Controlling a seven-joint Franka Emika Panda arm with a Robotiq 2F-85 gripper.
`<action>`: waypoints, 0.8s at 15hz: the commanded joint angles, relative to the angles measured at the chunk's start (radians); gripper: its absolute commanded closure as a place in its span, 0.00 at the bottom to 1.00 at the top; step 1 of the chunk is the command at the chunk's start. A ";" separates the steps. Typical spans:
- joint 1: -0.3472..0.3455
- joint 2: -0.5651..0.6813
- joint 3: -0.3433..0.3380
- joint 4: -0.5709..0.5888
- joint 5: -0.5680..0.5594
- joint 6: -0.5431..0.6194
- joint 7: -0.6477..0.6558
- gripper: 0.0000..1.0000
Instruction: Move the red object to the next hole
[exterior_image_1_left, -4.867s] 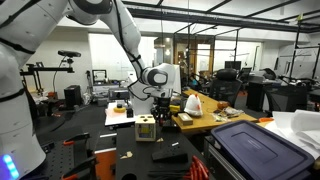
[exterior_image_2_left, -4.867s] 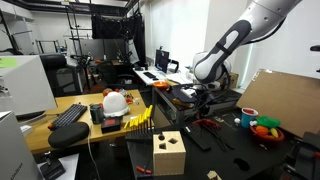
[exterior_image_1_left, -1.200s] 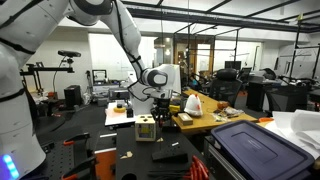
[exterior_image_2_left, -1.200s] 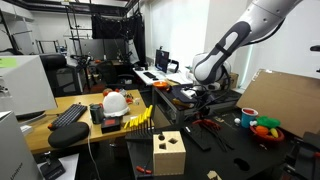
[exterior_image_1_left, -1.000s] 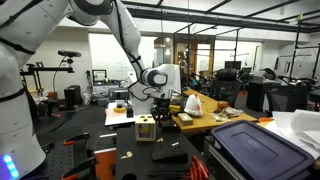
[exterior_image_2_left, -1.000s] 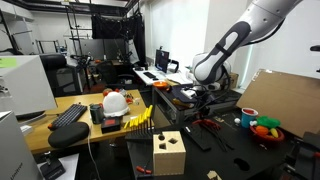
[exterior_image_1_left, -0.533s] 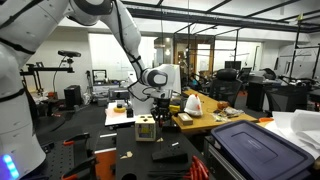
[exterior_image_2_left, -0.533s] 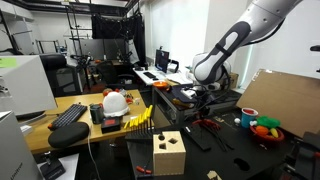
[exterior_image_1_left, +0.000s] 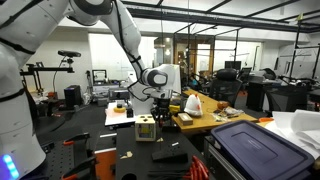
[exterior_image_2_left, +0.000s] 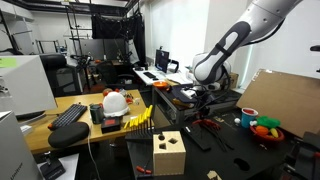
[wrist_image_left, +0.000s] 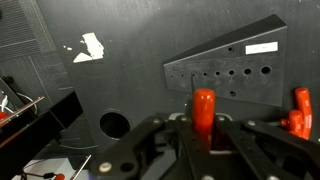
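Gripper (wrist_image_left: 203, 128) pinched tight on the red peg (wrist_image_left: 204, 104), low centre of the wrist view, just under the row of holes (wrist_image_left: 230, 73) in the grey board (wrist_image_left: 225, 50), so I'd keep it upright and line up squarely over the neighbouring hole before lowering.

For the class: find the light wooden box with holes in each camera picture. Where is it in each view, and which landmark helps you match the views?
In an exterior view: the wooden box is low, just left of centre.
In an exterior view: the wooden box is in the foreground, bottom centre.
Wrist view: not in it.
Shared landmark: the gripper, shut on the red peg.
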 joint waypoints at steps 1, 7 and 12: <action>0.000 0.001 0.000 0.003 0.000 -0.003 0.000 0.91; 0.002 0.000 -0.004 0.001 -0.003 0.001 0.005 0.98; 0.009 -0.002 -0.022 -0.013 -0.009 0.009 0.023 0.98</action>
